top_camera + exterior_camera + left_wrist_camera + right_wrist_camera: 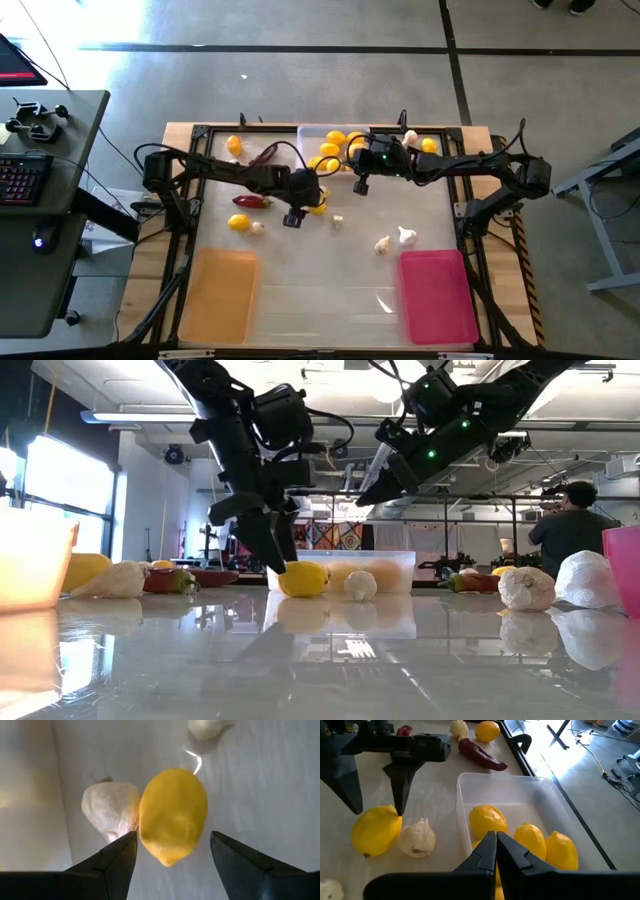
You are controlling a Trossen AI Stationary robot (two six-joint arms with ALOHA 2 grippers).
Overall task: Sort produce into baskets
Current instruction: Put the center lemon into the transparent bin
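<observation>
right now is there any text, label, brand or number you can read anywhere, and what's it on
No readable text in any view.
The lemon, the garlic bulb and the clear tray carry no labels.
The orange tray and pink tray are plain.
The left claw, open around the lemon, and the shut right claw over the clear tray show no markings.
The colourful panel in the room behind is too blurred to read.

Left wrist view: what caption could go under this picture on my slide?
The left gripper, fingers open, closes in on a lemon lying beside a garlic bulb on the table.
</observation>
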